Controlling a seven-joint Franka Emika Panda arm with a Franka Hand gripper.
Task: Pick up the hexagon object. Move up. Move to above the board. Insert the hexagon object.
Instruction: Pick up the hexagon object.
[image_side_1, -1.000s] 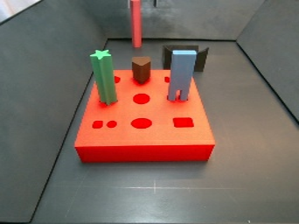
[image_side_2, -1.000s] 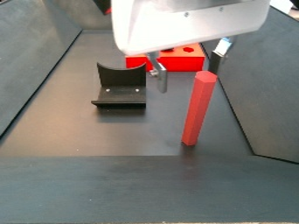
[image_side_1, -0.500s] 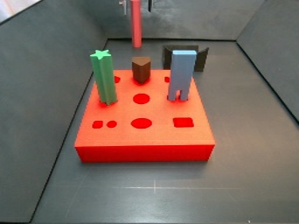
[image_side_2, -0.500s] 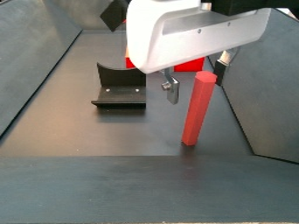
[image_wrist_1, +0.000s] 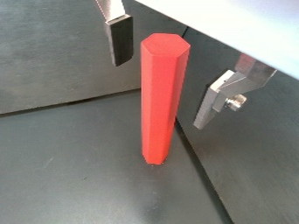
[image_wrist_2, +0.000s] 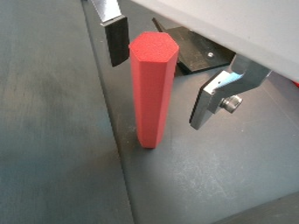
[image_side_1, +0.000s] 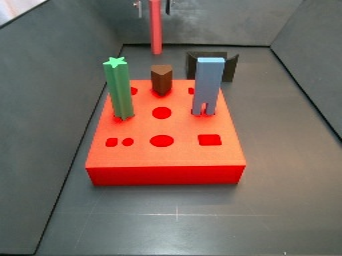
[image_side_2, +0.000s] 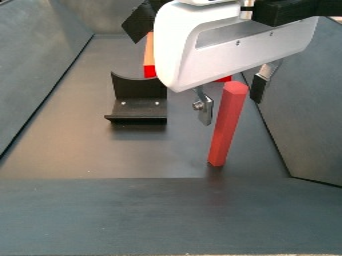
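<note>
Gripper (image_wrist_1: 170, 74) straddles the upright hexagon object (image_wrist_1: 162, 98) on the table (image_wrist_1: 70, 175), fingers apart, apparently not touching. We centre, descend slightly, then close squarely on opposite flats before lifting.

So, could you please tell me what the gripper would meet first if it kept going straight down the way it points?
Probably the hexagon object: it stands upright on the floor between the open jaws of the gripper, so the fingers would pass beside it, not touching. Past that, only the dark floor, though depth is hard to judge.
</note>
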